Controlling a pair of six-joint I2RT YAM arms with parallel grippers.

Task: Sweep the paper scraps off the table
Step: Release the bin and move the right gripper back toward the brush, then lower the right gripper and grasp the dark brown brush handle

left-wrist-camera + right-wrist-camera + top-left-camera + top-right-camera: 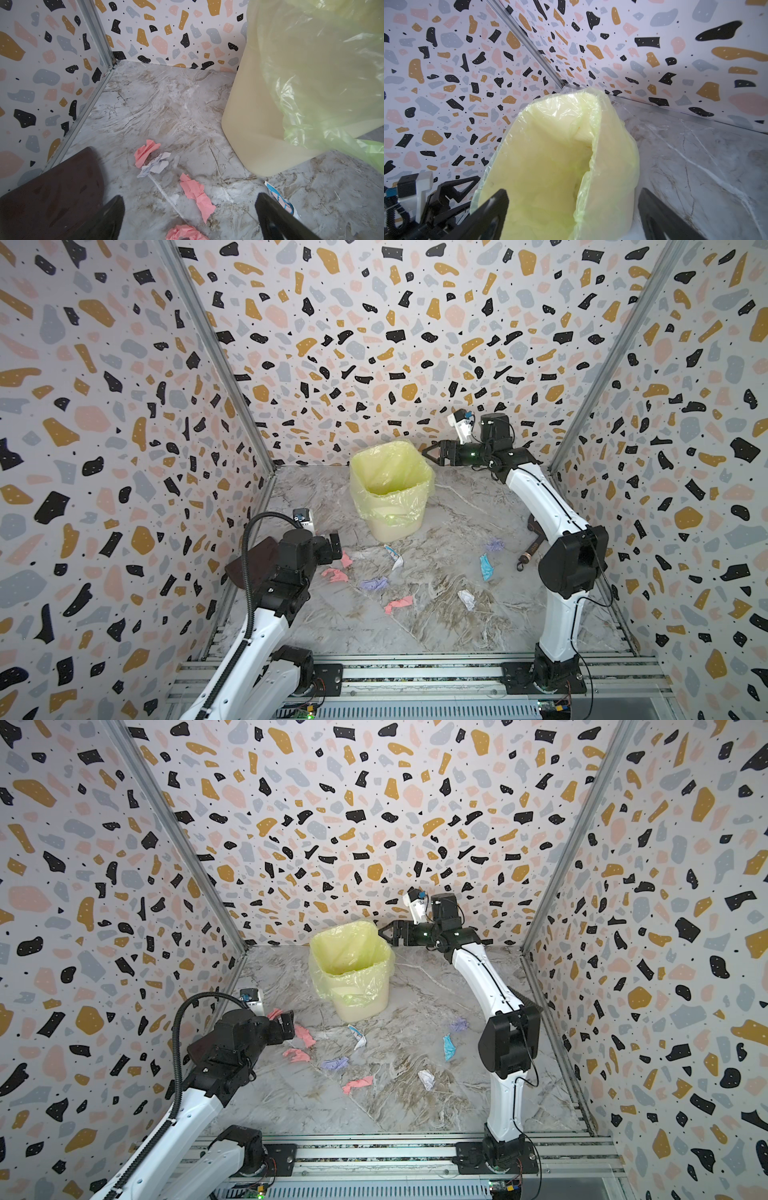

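Left wrist view: the left gripper (pixel 189 199) hangs well above the table (pixel 166 99) on the near side of the bin (pixel 259 124), its jaws spread wide with nothing between them. The paper scraps (pixel 398 604) all lie on the table in front of the bin, none visibly inside it. Pink and white ones sit just ahead of this gripper, while lilac, blue and white ones are scattered further out from the bin. A dark brown pan-like piece (pixel 52 187) lies beside the gripper. The right gripper (pixel 573 192) is level with the bin's rim, just beside the yellow liner (pixel 550 155), jaws likewise spread and empty. Judgement: the scraps are near weightless, soft and springy, so they should slide or flutter at the slightest push. Crumpled ones offer raised ridges to pinch. The flatter pink strips hug the table and are better pushed from one edge.
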